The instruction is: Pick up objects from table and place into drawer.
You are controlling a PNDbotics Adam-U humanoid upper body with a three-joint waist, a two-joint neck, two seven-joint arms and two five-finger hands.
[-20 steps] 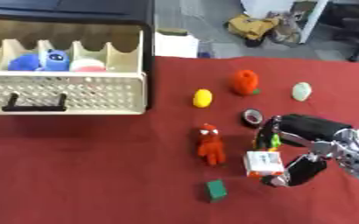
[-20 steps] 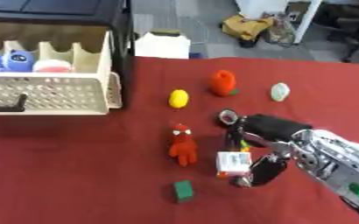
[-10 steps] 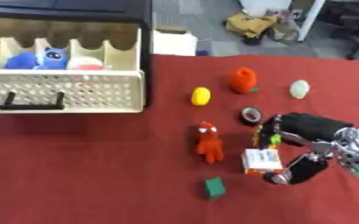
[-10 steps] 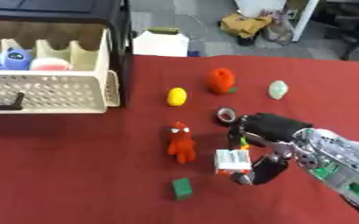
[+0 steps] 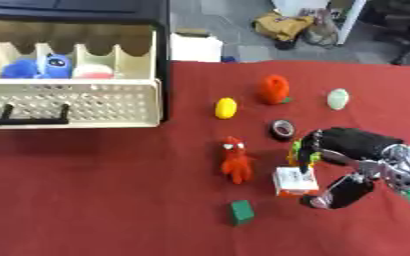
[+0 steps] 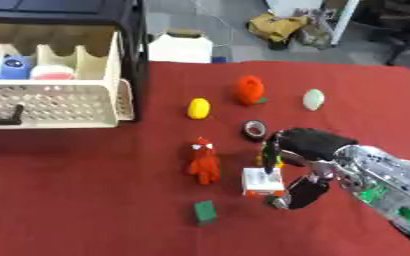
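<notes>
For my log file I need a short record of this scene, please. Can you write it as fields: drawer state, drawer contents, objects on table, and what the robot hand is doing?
drawer state: drawer open, at table's left
drawer contents: blue plush toy, white and red item
objects on table: yellow object, orange object, pale green object, tape roll, red figure, green block, small white box
robot hand: right robot hand at the small white box
left robot hand: not in view

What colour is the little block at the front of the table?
Green. The small block shows best in the left eye view.
</notes>
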